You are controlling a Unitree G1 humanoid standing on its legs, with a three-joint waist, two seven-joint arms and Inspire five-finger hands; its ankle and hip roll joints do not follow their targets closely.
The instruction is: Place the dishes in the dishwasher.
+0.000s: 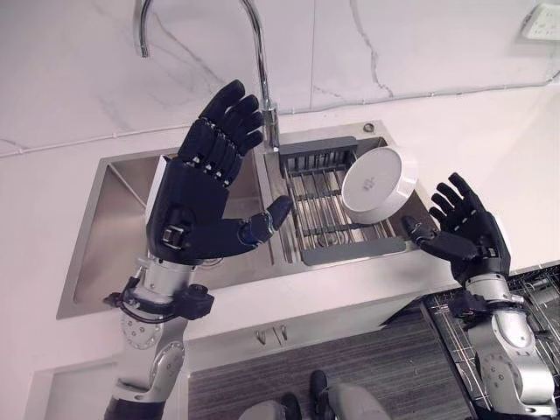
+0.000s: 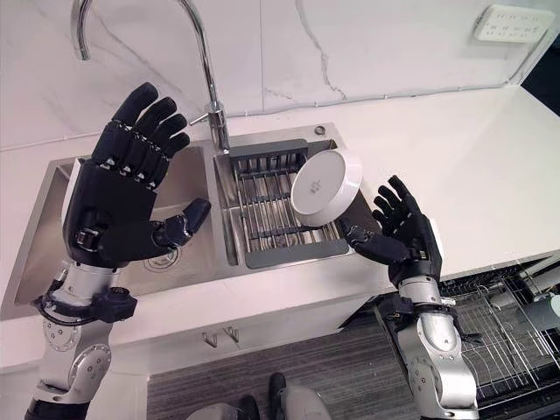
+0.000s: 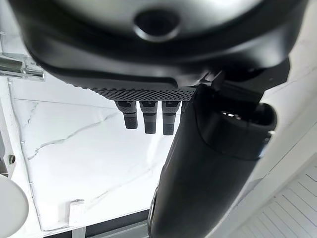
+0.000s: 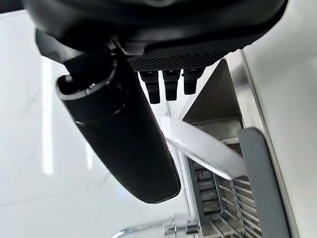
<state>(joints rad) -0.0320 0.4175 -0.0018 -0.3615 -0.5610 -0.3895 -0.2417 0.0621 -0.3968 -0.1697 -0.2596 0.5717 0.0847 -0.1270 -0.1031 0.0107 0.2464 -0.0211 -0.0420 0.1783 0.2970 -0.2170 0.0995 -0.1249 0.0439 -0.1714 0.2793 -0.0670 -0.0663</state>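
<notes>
- A white bowl (image 1: 378, 183) leans on its edge in the grey drying rack (image 1: 325, 212) that sits in the right basin of the steel double sink (image 1: 114, 227); its underside, with a small mark in the middle, faces up and towards the robot
- The bowl rests at the rack's right side, tilted, its lower rim down among the rack's bars
- The right hand (image 1: 470, 234) is raised just to the right of the bowl, over the counter edge beside the sink, palm turned towards the bowl, fingers straight and spread, thumb reaching towards the rack; it holds nothing and is not touching the bowl
- In the right wrist view the bowl's white rim (image 4: 205, 149) shows past the thumb, with the rack's grey frame (image 4: 260, 178) beside it
- The left hand (image 1: 199, 197) is raised above the left basin, palm facing right, fingers straight and held together pointing up towards the tap, thumb stretched out to the right; it is empty
- A tall curved chrome tap (image 1: 262, 61) stands behind the sink between the two basins
- The dishwasher's wire rack (image 2: 503, 328) is pulled out low at the right, below the white counter (image 2: 472, 175)
- A white wall socket (image 2: 507, 24) sits on the marble backsplash at the far right
</notes>
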